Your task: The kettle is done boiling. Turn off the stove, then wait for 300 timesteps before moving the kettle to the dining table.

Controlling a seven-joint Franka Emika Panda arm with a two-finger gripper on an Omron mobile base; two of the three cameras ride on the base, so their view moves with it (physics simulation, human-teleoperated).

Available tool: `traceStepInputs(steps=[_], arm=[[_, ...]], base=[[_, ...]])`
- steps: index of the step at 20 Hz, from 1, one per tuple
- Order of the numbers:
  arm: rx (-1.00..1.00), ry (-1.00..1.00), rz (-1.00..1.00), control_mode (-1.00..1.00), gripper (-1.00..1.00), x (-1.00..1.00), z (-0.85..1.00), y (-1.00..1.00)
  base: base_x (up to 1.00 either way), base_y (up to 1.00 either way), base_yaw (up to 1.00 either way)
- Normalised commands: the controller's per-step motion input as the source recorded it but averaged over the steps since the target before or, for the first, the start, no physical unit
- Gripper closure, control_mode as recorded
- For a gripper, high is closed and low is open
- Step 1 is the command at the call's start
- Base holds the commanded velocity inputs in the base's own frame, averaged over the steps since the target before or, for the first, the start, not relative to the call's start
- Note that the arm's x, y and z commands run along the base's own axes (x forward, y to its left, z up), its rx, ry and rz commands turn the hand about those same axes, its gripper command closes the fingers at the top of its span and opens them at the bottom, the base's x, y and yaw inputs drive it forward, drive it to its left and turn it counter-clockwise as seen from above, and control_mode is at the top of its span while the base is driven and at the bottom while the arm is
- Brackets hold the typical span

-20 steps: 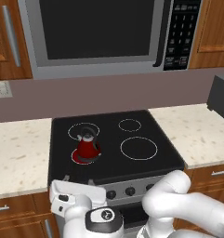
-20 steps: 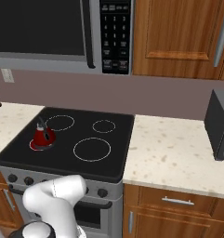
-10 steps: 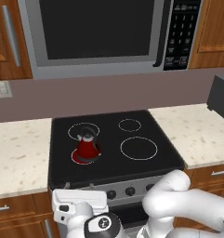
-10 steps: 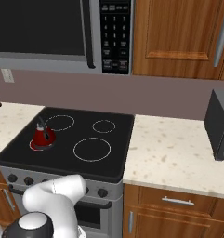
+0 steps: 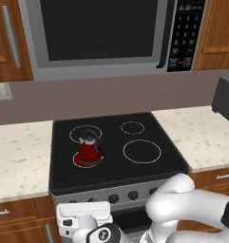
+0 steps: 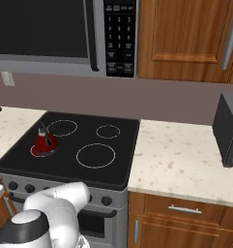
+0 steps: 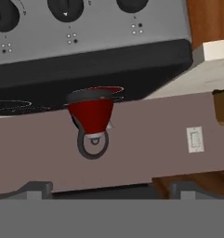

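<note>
Hand (image 7: 104, 193) hangs empty, fingers wide, facing the stove (image 7: 85, 42) knobs (image 7: 64, 7). Approach the knob squarely; kettle (image 7: 91, 114) beyond sits on a glowing burner (image 5: 87, 160).

We see a steel microwave (image 5: 101, 38) at twelve o'clock, wooden cabinets (image 6: 185, 38) flanking it, a mauve backsplash (image 5: 111, 97) with a wall outlet (image 5: 2, 90) at nine o'clock, and a speckled beige countertop (image 6: 185, 164) over wooden drawers (image 6: 185, 210).

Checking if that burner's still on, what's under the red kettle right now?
The kettle sits on the stove's front-left burner, which glows red around its base. The ring's middle is covered by the kettle.
</note>
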Motion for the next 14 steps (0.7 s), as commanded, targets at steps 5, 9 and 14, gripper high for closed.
traceStepInputs(steps=[5, 9, 14], arm=[[-0.08, 0.00, 0.00, -1.00, -1.00, 0.00, -0.38, 0.08], [-0.08, 0.00, 0.00, -1.00, -1.00, 0.00, -0.34, 0.17], [-0.08, 0.00, 0.00, -1.00, -1.00, 0.00, -0.27, 0.13]], base=[[0.00, 0.00, 0.00], [0.00, 0.00, 0.00], [0.00, 0.00, 0.00]])
